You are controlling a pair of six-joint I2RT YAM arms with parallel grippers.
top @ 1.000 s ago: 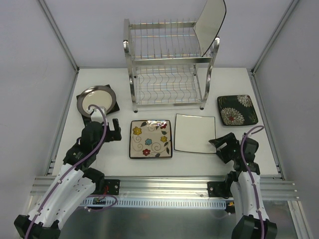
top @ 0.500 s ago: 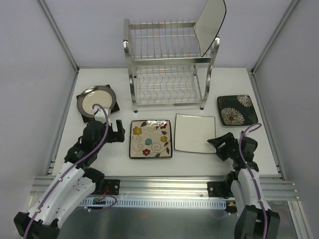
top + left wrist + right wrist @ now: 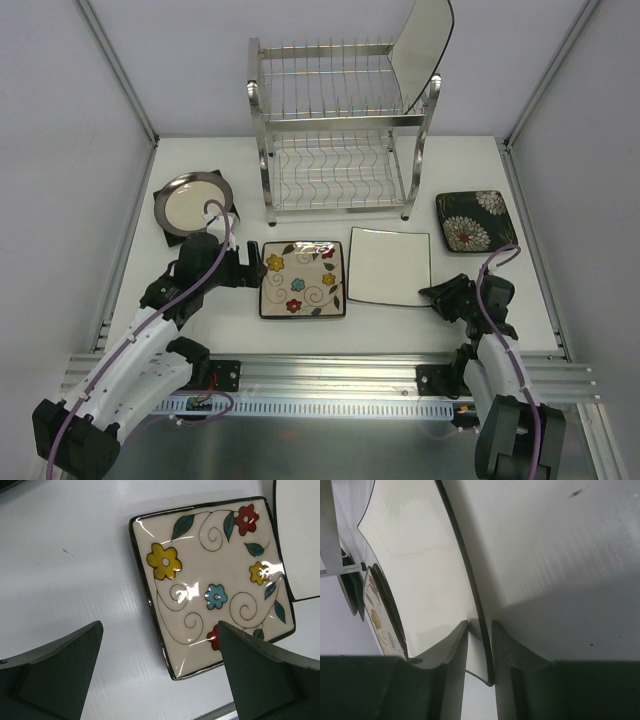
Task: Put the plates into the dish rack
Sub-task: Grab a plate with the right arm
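A plain white square plate (image 3: 390, 265) lies at the table's middle. My right gripper (image 3: 437, 295) is shut on its near right corner, and in the right wrist view the fingers (image 3: 447, 650) pinch the dark rim of the white plate (image 3: 415, 555). Left of it lies the cream flowered plate (image 3: 302, 278). My left gripper (image 3: 245, 265) is open at its left edge; the wide jaws hover well above the table, the plate untouched. The chrome dish rack (image 3: 340, 130) stands at the back, with a pale plate (image 3: 425, 50) leaning in its top right slot.
A round cream plate (image 3: 193, 203) rests on a black square plate at the far left. A dark plate with white flowers (image 3: 476, 221) lies at the right. Metal rails (image 3: 330, 372) run along the near edge, and grey walls close in both sides.
My right gripper has closed from wide open onto the white plate's corner. My left arm has reached right, bringing its open jaws up to the flowered plate's left edge.
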